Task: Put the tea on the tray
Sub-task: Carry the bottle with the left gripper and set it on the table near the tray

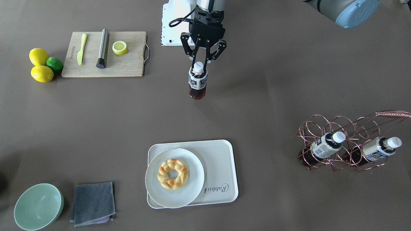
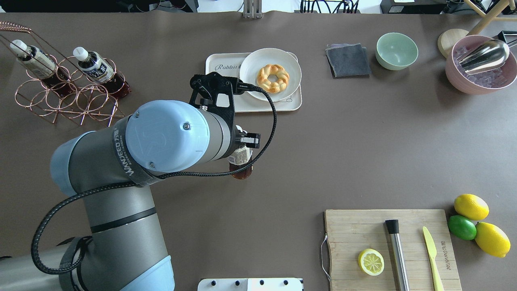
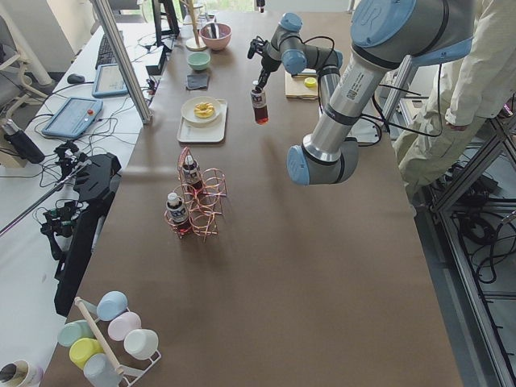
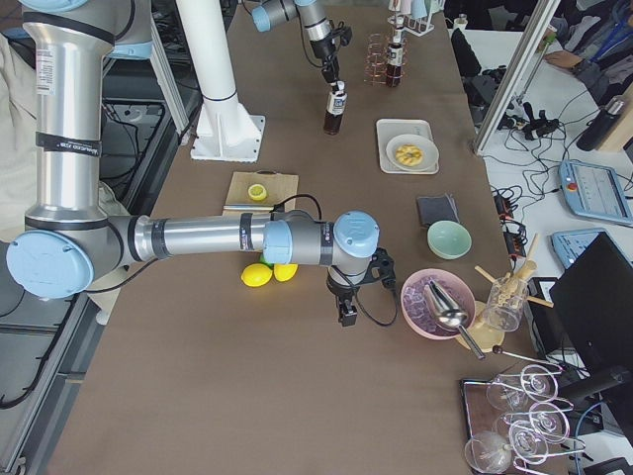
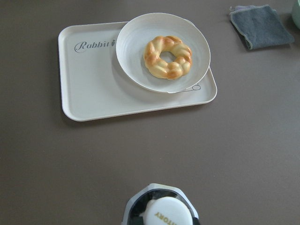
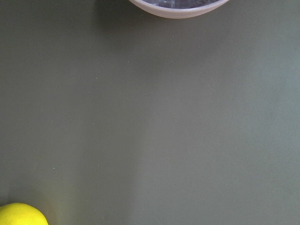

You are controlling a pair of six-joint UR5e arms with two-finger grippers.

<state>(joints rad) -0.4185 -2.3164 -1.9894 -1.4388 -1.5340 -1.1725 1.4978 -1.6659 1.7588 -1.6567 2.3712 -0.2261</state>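
Observation:
My left gripper is shut on the neck of the tea, a small bottle of dark brown drink with a white cap. It holds the bottle upright above the table, on the robot's side of the tray. The cap shows at the bottom of the left wrist view, with the cream "Rabbit" tray ahead. A round white plate with a ring pastry covers part of the tray. My right gripper shows only in the exterior right view, near the pink bowl; I cannot tell whether it is open or shut.
Two alike bottles lie in a copper wire rack. A cutting board bears a knife, a metal tube and a lemon half. Lemons and a lime, a green bowl, a grey cloth and a pink ice bowl stand around.

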